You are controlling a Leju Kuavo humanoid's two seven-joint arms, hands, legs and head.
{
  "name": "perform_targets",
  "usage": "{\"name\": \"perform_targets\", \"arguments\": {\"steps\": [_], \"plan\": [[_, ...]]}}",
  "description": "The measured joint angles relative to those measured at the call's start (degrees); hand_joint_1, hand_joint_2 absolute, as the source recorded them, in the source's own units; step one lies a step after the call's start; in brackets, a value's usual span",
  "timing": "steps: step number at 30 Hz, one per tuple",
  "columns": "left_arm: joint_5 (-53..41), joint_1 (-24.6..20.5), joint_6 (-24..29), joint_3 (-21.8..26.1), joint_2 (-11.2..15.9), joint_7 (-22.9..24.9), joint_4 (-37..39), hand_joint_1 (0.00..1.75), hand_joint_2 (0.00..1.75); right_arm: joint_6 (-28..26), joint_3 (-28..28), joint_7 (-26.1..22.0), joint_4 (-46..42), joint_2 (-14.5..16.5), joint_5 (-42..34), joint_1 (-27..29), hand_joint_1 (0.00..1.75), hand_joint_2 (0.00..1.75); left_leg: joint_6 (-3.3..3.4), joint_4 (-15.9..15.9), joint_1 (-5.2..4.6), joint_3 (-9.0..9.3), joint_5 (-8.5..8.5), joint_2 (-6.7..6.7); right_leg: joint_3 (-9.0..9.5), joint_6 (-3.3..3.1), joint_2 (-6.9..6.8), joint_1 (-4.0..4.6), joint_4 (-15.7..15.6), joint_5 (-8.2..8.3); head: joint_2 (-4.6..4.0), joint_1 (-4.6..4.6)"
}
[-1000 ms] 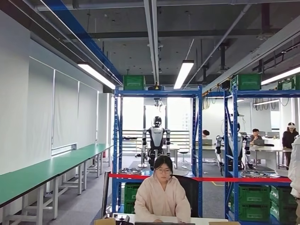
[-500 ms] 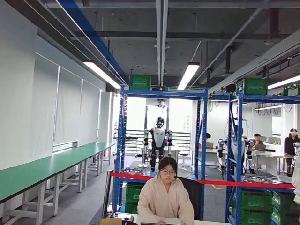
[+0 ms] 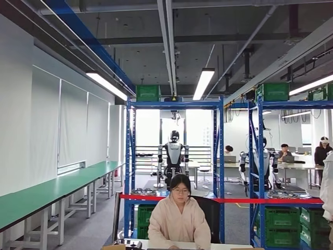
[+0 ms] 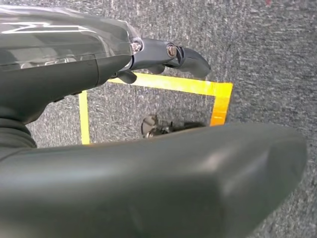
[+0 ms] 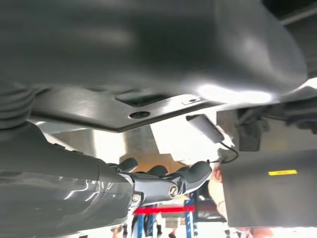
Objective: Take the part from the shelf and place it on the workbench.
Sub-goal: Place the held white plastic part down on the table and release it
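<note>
1. The part (image 5: 104,111) is in the robot's right hand (image 5: 123,191). It is a flat plate of bare, brushed silver metal with straight edges, a small round hole and a shallow rectangular cut-out in its face.
2. Its long axis runs along the hand, from the wrist out toward the fingertips. One broad face lies against the thumb and the other faces the fingers.
3. The thick grey thumb (image 5: 168,44) lies flat over one face of the plate. The darker fingers (image 5: 186,178) stretch out close together under the other, so the plate is pinched between them.
4. The left hand (image 4: 75,74) hangs over the floor (image 4: 269,44), a rough grey carpet marked with a square of yellow tape (image 4: 220,96). Its dark fingers (image 4: 176,53) are straight and stand apart from the smooth matte thumb (image 4: 168,178), with nothing held.
5. Ahead stands the shelf (image 3: 173,104), a blue steel frame with green plastic crates (image 3: 148,92) on top and down low, and a red strip (image 3: 220,199) across its front.
6. The workbench (image 3: 59,185) is long and green-topped on pale legs, and runs along the wall to the left.
7. A person (image 3: 178,219) in a pale pink hooded top sits at a desk in front of the shelf. Behind them stands a silver and black humanoid robot (image 3: 173,156).
</note>
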Motion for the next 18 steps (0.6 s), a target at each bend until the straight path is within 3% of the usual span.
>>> {"name": "perform_targets", "arguments": {"steps": [1, 2, 4, 5, 7, 9, 11, 14, 15, 16, 18], "plan": [[0.0, 0.1, -0.1, 0.0, 0.0, -0.1, 0.0, 0.0, 0.0, 1.1, 0.0, -0.6, -1.0, -1.3, -2.4, 0.1, 0.0, 0.0, 0.11, -0.4, -0.02, 0.16, 0.88, 0.0, 0.03, 0.01, -0.01, 0.05, 0.1, -0.07, -0.01, 0.0], [0.0, 0.2, -0.3, 0.0, 0.1, -0.1, 0.0, 0.0, 0.0, 2.5, 0.0, -1.3, -2.2, -2.7, -5.1, 0.1, 0.0, 0.0, 0.3, -3.0, -0.03, 1.35, 2.66, 0.0, 0.09, 0.08, -0.01, 0.08, 0.2, -0.17, -0.01, 0.0], [0.0, 0.2, -0.6, 0.0, 0.2, -0.3, 0.0, 0.0, 0.0, 5.4, -0.5, -2.7, -4.5, -5.6, -11.0, 0.1, 0.0, 0.0, 0.75, -10.8, -0.07, 4.99, 6.39, 0.0, 0.13, 0.46, 0.04, 0.23, 0.6, -0.55, -0.01, 0.0], [0.1, 0.2, -0.8, 0.0, 0.3, -0.4, 0.0, 0.0, 0.0, 6.9, -1.1, -3.7, -5.7, -6.9, -14.6, 0.4, 0.0, 0.0, 0.93, -13.5, -0.11, 6.27, 7.27, -0.01, 0.08, 0.71, 0.08, 0.34, 0.8, -0.7, -0.01, -0.01], [0.1, 0.2, -0.9, 0.0, 0.3, -0.5, 0.0, 0.0, 0.0, 9.8, -3.1, -6.1, -8.0, -8.7, -22.3, 1.9, 0.0, 0.0, 1.16, -15.2, -0.26, 7.11, 7.29, -0.04, 0.02, 1.2, 0.13, 0.51, 0.9, -0.79, -0.01, -0.02], [0.1, 0.2, -1.0, 0.1, 0.4, -0.7, 0.0, 0.0, 0.0, 13.0, -6.8, -9.3, -11.0, -8.6, -30.1, 5.3, 0.0, 0.0, 1.56, -15.5, -0.08, 7.26, 7.37, -0.06, 0.22, 1.66, 0.13, 0.46, 0.8, -0.96, -0.01, -0.03], [0.3, 0.1, -1.1, 0.1, 0.4, -0.9, 0.0, 0.0, 0.0, 15.8, -11.3, -12.7, -15.1, -6.1, -36.2, 10.0, 0.0, 0.0, 2.08, -15.9, 0.25, 7.52, 7.57, -0.06, -0.7, 2.2, 0.13, 0.36, 3.3, -2.92, -0.01, -0.03], [0.7, 0.0, -0.9, 0.3, 0.2, -0.9, 0.0, 0.0, 0.0, 17.3, -16.0, -15.5, -22.9, 0.0, -40.2, 18.0, 0.0, 0.0, 2.36, -16.0, 0.31, 7.6, 7.58, -0.06, -5.44, 2.72, 0.12, 0.04, 14.0, -8.08, -0.01, -0.03], [0.8, 0.1, -0.7, 0.3, 0.1, -0.9, 0.0, 0.0, 0.0, 17.6, -16.9, -16.0, -26.0, 2.3, -40.9, 20.6, 0.0, 0.0, 2.36, -16.0, 0.31, 7.62, 7.55, -0.06, -6.53, 2.79, 0.11, -0.04, 16.3, -8.65, -0.01, -0.03], [1.0, 0.1, -0.6, 0.4, 0.1, -0.8, 0.0, 0.0, 0.0, 18.1, -17.6, -16.4, -29.0, 4.6, -41.7, 22.8, 0.0, 0.0, 2.35, -15.9, 0.31, 7.65, 7.53, -0.07, -6.58, 2.82, 0.1, -0.11, 16.5, -8.11, -0.01, -0.03], [1.1, 0.2, -0.3, 0.5, -0.1, -0.4, 0.0, 0.0, 0.0, 19.6, -18.8, -17.0, -35.3, 8.9, -43.8, 26.1, 0.0, 0.0, 2.24, -15.9, 0.31, 7.81, 7.5, -0.08, -3.55, 2.69, 0.09, -0.2, 10.3, -4.5, -0.01, -0.03]]}}
